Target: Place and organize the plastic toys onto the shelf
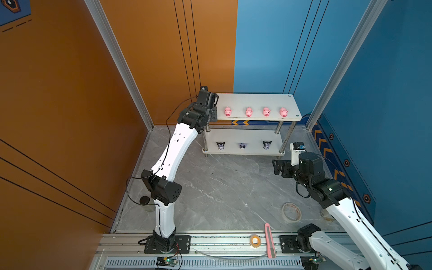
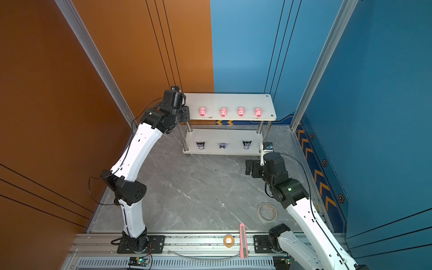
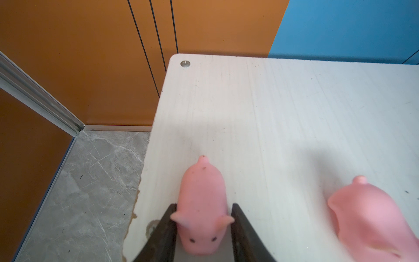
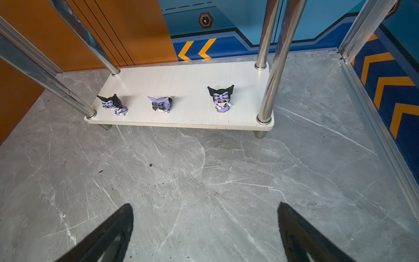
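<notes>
**Shelf check: fifth pig sits between the left gripper's fingers at the shelf's left end**

The shelf (image 1: 257, 100) stands at the back of the bench (image 1: 222, 187). On its upper board, four pigs (image 1: 228, 111) (image 1: 249, 112) (image 1: 266, 111) (image 1: 283, 112) stand in an evenly spaced row near the front edge, with their snouts toward the front.

A fifth pig (image 3: 201, 186) sits on the same board at its left end, close to the front corner and beside the row. In both top views it is hidden behind the left arm's wrist.

The left gripper (image 3: 204, 205) straddles this fifth pig, with one finger close against each flank at the head. It cannot be told whether the fingers press on the pig or only flank it.

On the shelf's lower board, three figurines (image 4: 115, 105) (image 4: 162, 105) (image 4: 222, 98) are spaced along the front edge, apart from one another.

The right gripper (image 4: 206, 226) hangs over bare bench in front of the shelf's right end. Its jaws are spread wide and hold nothing.

Well in front of the shelf, toward the bench's near edge, lie a pink utility knife (image 1: 269, 240) and two tape rolls (image 1: 291, 212) (image 1: 255, 240).
</notes>
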### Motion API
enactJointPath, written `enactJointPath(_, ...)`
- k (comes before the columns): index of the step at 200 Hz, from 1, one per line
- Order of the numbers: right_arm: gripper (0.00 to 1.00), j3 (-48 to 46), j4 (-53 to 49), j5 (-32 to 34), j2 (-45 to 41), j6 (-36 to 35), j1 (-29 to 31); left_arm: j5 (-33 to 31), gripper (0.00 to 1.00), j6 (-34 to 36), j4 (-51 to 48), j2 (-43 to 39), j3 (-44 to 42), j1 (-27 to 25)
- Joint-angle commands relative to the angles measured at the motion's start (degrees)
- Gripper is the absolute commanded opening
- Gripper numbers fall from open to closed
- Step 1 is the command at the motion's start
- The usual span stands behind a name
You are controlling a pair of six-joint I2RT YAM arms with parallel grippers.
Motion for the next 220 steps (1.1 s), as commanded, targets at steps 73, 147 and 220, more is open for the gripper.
enactJointPath(73, 1.00, -0.30, 0.86, -1.64, 0.10, 1.76, -1.30, -0.48, 0.34, 0.38, -1.05, -0.09, -0.24, -0.41)
enactJointPath(147, 1.00, -0.39, 0.79, -2.34, -0.02, 1.69, -1.42, -1.39, 0.34, -0.36, -1.06, -0.49, -0.27, -1.53)
enactJointPath(220, 1.00, -0.40, 0.97, -3.64, 0.15, 1.71, -1.59, -2.83, 0.34, -0.61, -1.22, -0.88, -0.33, -2.54)
